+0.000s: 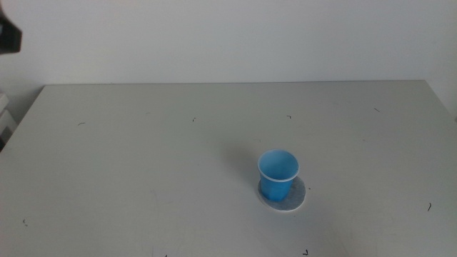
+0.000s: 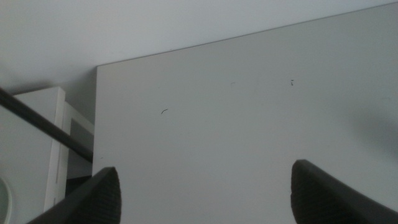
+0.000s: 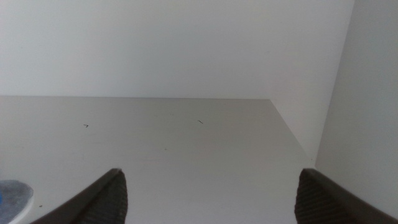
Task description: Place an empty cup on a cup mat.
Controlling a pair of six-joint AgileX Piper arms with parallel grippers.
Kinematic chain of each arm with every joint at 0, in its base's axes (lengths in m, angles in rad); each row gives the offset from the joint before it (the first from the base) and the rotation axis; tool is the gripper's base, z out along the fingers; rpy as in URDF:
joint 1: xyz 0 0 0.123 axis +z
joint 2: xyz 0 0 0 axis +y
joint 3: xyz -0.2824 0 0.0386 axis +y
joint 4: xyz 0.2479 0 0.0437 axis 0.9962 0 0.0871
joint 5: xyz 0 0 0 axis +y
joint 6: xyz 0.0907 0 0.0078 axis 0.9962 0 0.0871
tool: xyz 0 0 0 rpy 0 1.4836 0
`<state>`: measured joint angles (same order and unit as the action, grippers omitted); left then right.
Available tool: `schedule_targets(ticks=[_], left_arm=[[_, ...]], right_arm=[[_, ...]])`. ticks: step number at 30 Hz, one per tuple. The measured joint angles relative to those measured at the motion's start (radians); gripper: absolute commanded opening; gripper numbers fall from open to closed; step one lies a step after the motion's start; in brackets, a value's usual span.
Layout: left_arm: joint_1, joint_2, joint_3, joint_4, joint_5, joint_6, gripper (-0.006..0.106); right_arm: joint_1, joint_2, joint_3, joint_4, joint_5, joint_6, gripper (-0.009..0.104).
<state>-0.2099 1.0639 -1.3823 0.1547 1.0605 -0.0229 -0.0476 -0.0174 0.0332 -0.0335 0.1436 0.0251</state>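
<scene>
The blue cup (image 1: 278,173) stands upright on the grey cup mat (image 1: 284,198), right of centre near the table's front in the middle view. Its lighter blue inside looks empty. Little of either arm shows in the middle view. My left gripper (image 2: 205,180) is open over bare table near a table edge, with nothing between its jaws. My right gripper (image 3: 211,183) is open too and holds nothing. In the right wrist view, part of the cup mat (image 3: 12,193) shows at the picture's edge, beside one jaw. The cup is nearly cut off there.
The grey table (image 1: 143,164) ends at a white wall behind it. A white shelf unit (image 2: 37,143) stands just off the table's edge in the left wrist view. A dark object (image 1: 8,36) shows at the middle view's upper left corner.
</scene>
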Motion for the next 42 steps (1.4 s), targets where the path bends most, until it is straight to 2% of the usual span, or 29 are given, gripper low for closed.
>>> schedule_targets(ticks=[9,14,22,30,36,42], left_arm=[[0.2,-0.34,0.486,-0.053,-0.312,0.003,0.105],[0.245,-0.526,0.727,-0.054,-0.475,0.003,0.105],[0.248,-0.73,1.064,-0.058,-0.692,0.003,0.105],[0.248,-0.924,1.301,-0.061,-0.803,-0.028,0.105],[0.248,-1.058,1.391,-0.061,-0.806,-0.045,0.105],[0.242,-1.077,1.411,-0.064,-0.806,-0.046,0.105]], right_arm=[[0.0,0.0,0.0,0.0,0.0,0.0,0.094],[0.0,0.0,0.0,0.0,0.0,0.0,0.094],[0.0,0.0,0.0,0.0,0.0,0.0,0.094],[0.0,0.0,0.0,0.0,0.0,0.0,0.094],[0.0,0.0,0.0,0.0,0.0,0.0,0.094],[0.0,0.0,0.0,0.0,0.0,0.0,0.094]])
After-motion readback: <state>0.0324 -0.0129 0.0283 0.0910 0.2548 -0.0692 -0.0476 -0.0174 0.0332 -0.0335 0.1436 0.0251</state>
